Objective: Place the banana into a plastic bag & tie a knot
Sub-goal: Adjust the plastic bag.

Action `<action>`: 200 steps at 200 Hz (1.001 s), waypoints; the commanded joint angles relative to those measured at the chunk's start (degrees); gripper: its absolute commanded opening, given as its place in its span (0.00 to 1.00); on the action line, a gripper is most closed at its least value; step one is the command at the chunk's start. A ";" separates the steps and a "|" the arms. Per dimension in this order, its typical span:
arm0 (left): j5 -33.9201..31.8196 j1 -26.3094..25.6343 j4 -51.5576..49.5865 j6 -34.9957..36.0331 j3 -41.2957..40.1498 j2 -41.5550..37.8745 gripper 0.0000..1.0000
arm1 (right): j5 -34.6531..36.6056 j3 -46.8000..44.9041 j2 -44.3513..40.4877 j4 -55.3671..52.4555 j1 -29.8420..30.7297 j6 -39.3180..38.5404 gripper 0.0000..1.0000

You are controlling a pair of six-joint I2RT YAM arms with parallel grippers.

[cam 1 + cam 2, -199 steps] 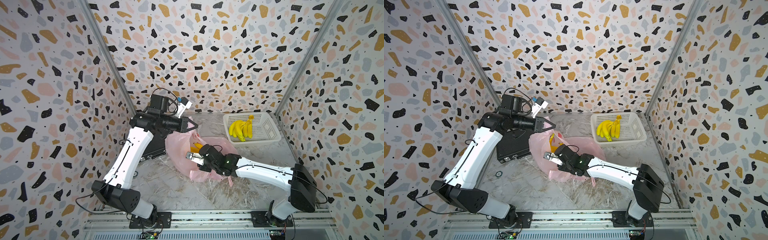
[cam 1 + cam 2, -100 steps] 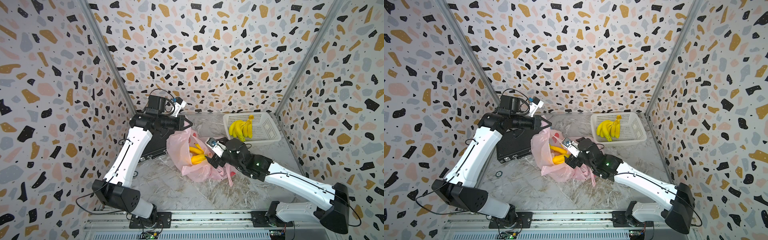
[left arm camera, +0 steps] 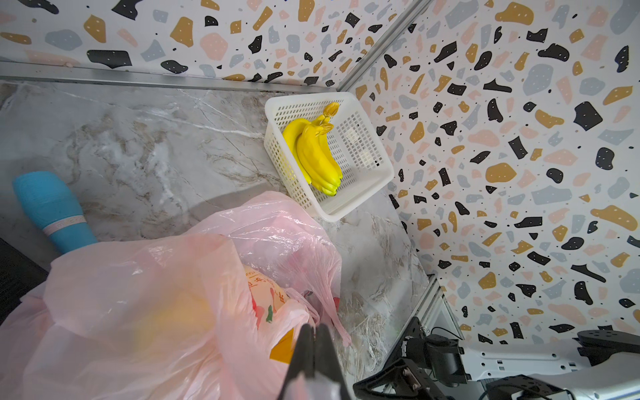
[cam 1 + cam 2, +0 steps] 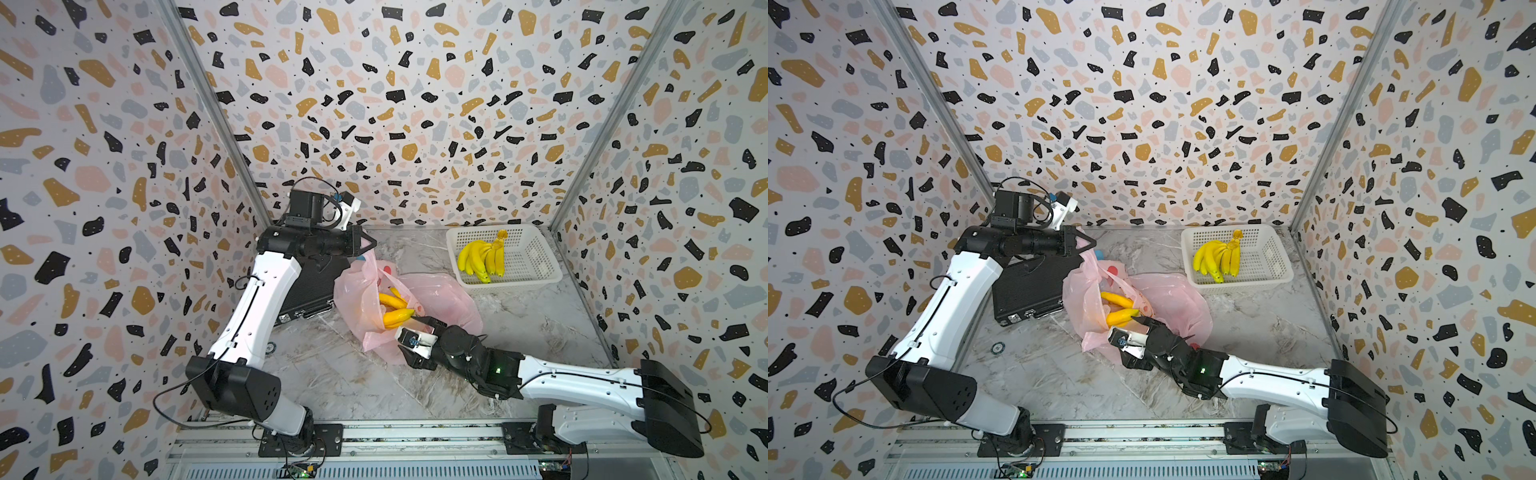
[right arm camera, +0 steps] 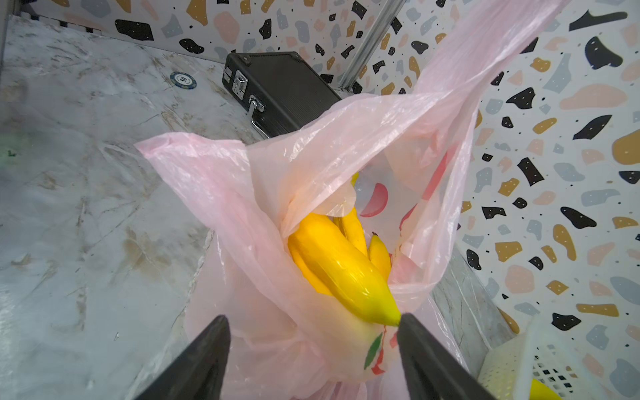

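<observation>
Banana lies inside pink bag, middle of table. Left gripper clamped on bag's raised rim. Right gripper has drawn back toward table's front edge; jaws apart, empty, banana tip beside one finger.

Black case, blue bottle, round token and white basket lie on the marble table.

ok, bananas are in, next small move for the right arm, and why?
Probably move the open right tool onto the bag at its slack rim and close there. The bananas lie inside the bag, the shut left tool holds one side up, and no knot is started.
</observation>
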 commanded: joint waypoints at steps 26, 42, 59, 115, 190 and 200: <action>0.56 0.72 1.43 0.13 0.00 0.54 0.00 | 4.68 -0.90 6.53 15.85 2.74 -6.87 0.74; 0.65 0.86 1.24 0.19 0.11 0.69 0.00 | 4.79 -0.82 8.76 17.92 3.29 -7.19 0.74; 0.82 0.95 1.26 0.35 0.01 0.78 0.00 | 5.46 -0.55 11.39 19.64 3.55 -7.43 0.73; 1.17 1.25 1.41 0.42 -0.02 1.01 0.00 | 10.30 1.83 19.68 22.47 3.74 -8.18 0.55; 0.83 2.15 0.88 0.13 0.37 -0.64 0.00 | 13.09 6.71 7.17 8.43 3.08 -1.03 0.00; 0.60 2.22 1.03 -0.13 0.36 -1.45 0.00 | 10.53 7.54 3.56 5.02 2.26 0.74 0.00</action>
